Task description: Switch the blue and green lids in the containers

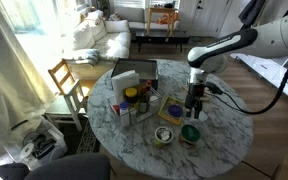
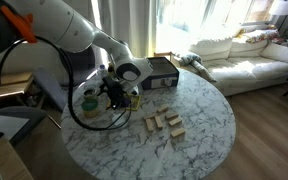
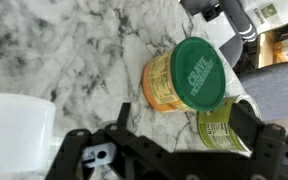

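claw [image 3: 169, 150] spread and empty, i hover over two jars on the marble surface [image 3: 74, 50]. green lid [image 3: 195, 70] sits on its orange jar [image 3: 159, 88]. a blue lid lies on the tray, so i judge the swap hardly begun.

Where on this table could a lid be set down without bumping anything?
Bare marble runs from the wooden blocks to the table edge on the sofa side, and along the near rim. Crowded: around the gripper, among the jars and box.
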Tool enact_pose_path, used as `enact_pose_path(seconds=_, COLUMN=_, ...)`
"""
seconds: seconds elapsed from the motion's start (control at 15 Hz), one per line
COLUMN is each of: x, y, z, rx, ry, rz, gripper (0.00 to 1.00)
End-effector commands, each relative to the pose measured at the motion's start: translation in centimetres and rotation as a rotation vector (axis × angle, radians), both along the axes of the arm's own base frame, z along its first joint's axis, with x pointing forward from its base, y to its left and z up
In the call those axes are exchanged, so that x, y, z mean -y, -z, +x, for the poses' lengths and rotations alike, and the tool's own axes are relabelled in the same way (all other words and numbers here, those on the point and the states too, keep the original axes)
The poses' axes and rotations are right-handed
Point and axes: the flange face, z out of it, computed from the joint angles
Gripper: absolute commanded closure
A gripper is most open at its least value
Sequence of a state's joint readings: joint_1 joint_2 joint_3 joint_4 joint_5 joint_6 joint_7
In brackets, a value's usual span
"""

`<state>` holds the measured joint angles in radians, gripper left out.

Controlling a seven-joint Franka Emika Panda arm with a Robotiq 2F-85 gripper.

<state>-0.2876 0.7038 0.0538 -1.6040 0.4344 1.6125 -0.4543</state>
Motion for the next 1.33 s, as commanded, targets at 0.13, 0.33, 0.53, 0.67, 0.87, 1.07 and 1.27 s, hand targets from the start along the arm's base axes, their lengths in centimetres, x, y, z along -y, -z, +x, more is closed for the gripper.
enact_pose_path(seconds=0.13, x=0.1, y=1.8, z=-1.7, rx=-0.019, ry=0.093, rz=0.095, gripper=0.01)
enact_pose_path(seconds=0.33, x=-0.6, y=2.9, z=-2.3, rx=-0.028, ry=0.101, rz=0.103, gripper=0.05)
enact_pose_path(seconds=0.53, x=-1.1, y=3.9, z=-3.0, rx=-0.037, ry=0.096, rz=0.110, gripper=0.07)
enact_pose_path(seconds=0.67, x=-0.9, y=4.2, z=-3.3, rx=-0.033, ry=0.092, rz=0.123, gripper=0.11)
enact_pose_path(seconds=0.87, x=-0.5, y=4.2, z=-3.8, rx=-0.015, ry=0.083, rz=0.161, gripper=0.20)
enact_pose_path(seconds=1.07, x=-0.3, y=4.4, z=-3.9, rx=-0.002, ry=0.080, rz=0.186, gripper=0.48)
enact_pose_path(seconds=1.27, x=0.2, y=4.5, z=-4.2, rx=0.002, ry=0.080, rz=0.186, gripper=0.69)
